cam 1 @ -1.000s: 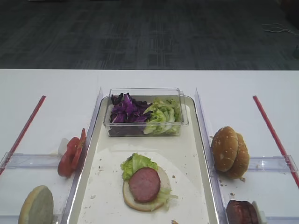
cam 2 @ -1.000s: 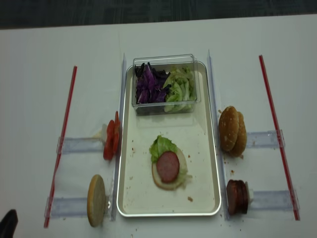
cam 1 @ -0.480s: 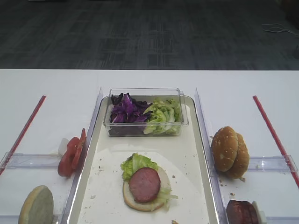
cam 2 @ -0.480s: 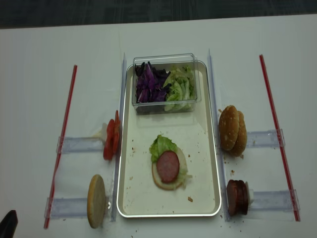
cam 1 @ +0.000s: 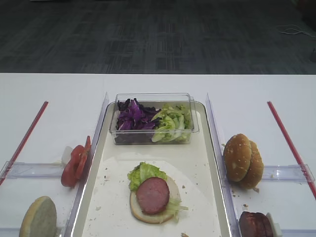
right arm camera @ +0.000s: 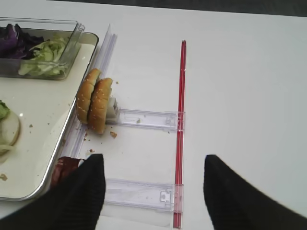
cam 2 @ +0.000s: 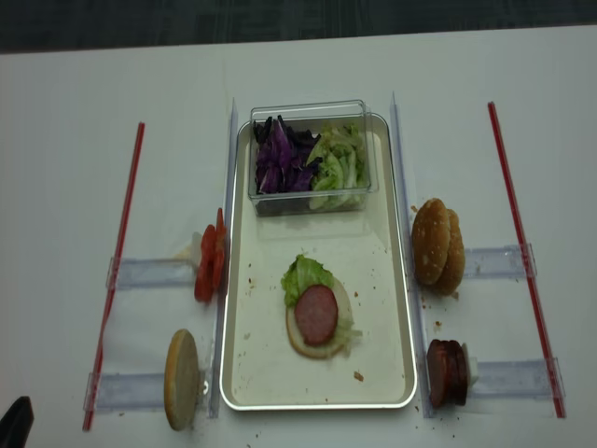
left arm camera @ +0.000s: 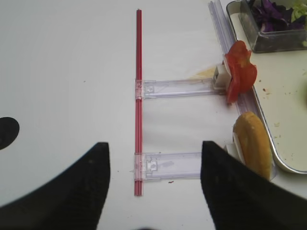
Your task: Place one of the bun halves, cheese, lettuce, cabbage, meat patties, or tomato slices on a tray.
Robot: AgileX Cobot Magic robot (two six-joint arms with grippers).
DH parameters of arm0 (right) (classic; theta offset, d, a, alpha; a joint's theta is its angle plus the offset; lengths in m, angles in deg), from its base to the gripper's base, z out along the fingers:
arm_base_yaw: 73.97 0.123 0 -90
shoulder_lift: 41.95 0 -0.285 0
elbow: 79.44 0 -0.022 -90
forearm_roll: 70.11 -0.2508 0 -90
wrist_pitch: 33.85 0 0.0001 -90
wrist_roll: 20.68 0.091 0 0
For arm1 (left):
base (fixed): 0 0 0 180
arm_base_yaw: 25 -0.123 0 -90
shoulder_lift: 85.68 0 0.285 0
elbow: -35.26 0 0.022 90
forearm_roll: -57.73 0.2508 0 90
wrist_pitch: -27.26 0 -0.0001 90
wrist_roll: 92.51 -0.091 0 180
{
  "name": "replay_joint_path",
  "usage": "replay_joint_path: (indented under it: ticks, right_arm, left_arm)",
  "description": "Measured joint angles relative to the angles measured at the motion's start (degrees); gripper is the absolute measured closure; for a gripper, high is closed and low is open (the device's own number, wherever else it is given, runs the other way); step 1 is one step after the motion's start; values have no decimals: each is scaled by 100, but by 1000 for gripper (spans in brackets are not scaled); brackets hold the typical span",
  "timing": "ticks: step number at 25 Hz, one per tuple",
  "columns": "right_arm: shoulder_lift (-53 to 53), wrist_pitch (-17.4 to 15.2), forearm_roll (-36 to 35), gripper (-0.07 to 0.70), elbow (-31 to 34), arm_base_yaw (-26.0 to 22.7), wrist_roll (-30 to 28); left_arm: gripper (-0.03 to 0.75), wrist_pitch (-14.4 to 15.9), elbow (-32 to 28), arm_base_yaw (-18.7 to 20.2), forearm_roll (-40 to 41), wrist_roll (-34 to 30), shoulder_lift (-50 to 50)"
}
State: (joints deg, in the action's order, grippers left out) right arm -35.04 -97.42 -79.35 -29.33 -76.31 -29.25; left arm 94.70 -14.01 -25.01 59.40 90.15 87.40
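Note:
On the cream tray [cam 1: 195,155] lies a pale bun half [cam 1: 143,211] topped with lettuce [cam 1: 143,174] and one meat patty [cam 1: 152,195]. Tomato slices [cam 1: 75,165] stand on edge left of the tray, with a pale bun half [cam 1: 38,218] nearer me. Two sesame bun halves [cam 1: 242,161] and more meat patties [cam 1: 256,224] stand to the right. My left gripper [left arm camera: 154,182] is open and empty above the table left of the pale bun [left arm camera: 252,148]. My right gripper [right arm camera: 152,191] is open and empty right of the patties [right arm camera: 64,167]. No cheese shows.
A clear tub [cam 1: 154,118] at the tray's far end holds purple cabbage [cam 1: 133,116] and lettuce [cam 1: 172,122]. Red strips [cam 2: 117,271] [cam 2: 522,247] and clear plastic holders [cam 2: 149,273] [cam 2: 499,261] lie on the white table on both sides. Crumbs dot the tray.

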Motion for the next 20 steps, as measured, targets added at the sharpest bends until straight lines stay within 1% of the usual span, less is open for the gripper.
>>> replay_joint_path:
  ticks: [4,6,10,20]
  right_arm:
    - [0,-26,107,187,13,0,300]
    - [0,-35,209,190,22,0,349]
    - [0,-35,326,192,22,0,372]
    - [0,-35,347,195,22,0,391]
  left_arm:
    - [294,0,0,0,0,0,0]
    - [294,0,0,0,0,0,0]
    - [294,0,0,0,0,0,0]
    - [294,0,0,0,0,0,0]
